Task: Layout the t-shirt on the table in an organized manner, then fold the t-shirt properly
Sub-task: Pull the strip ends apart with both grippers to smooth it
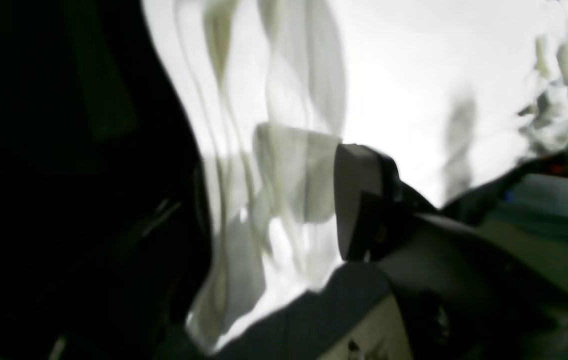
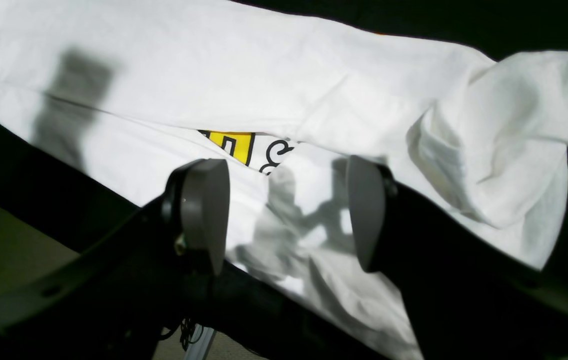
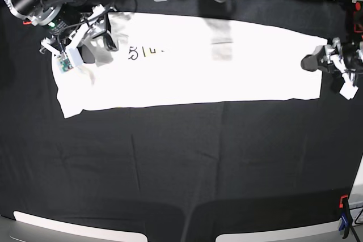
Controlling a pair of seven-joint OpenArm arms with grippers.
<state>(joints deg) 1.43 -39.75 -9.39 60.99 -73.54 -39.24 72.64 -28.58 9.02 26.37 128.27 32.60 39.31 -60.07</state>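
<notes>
We see the t-shirt lying as a long band across the far surface, left pincer at one end, right pincer over the other, both apparently spread apart and holding nothing

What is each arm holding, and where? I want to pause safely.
The right gripper is open above the t-shirt, holding nothing. The left gripper is at its end, cloth over one finger; a grip cannot be told.
</notes>
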